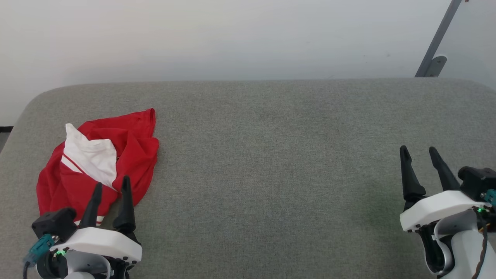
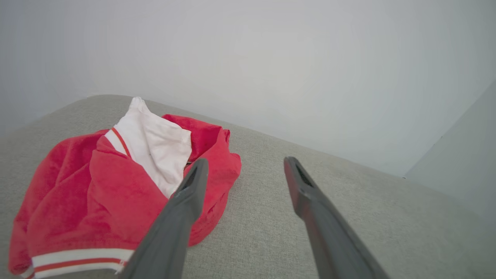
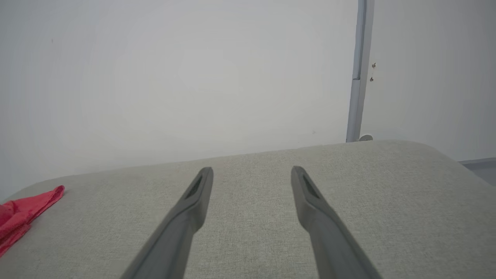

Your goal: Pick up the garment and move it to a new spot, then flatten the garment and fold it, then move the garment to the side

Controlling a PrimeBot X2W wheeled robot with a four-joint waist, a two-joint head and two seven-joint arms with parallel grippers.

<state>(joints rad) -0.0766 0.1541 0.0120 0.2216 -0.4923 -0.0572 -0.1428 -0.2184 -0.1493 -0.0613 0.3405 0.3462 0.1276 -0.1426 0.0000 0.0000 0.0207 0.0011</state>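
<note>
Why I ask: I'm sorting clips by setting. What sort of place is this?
Likely a bare indoor test room, not a home: a grey fabric-covered surface against a plain white wall, a metal strut, one crumpled garment.

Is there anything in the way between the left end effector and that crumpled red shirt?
Nothing visible does. The left end effector, its jaws open, is right at the near edge of the garment, and just the grey padded surface lies around them.
</note>
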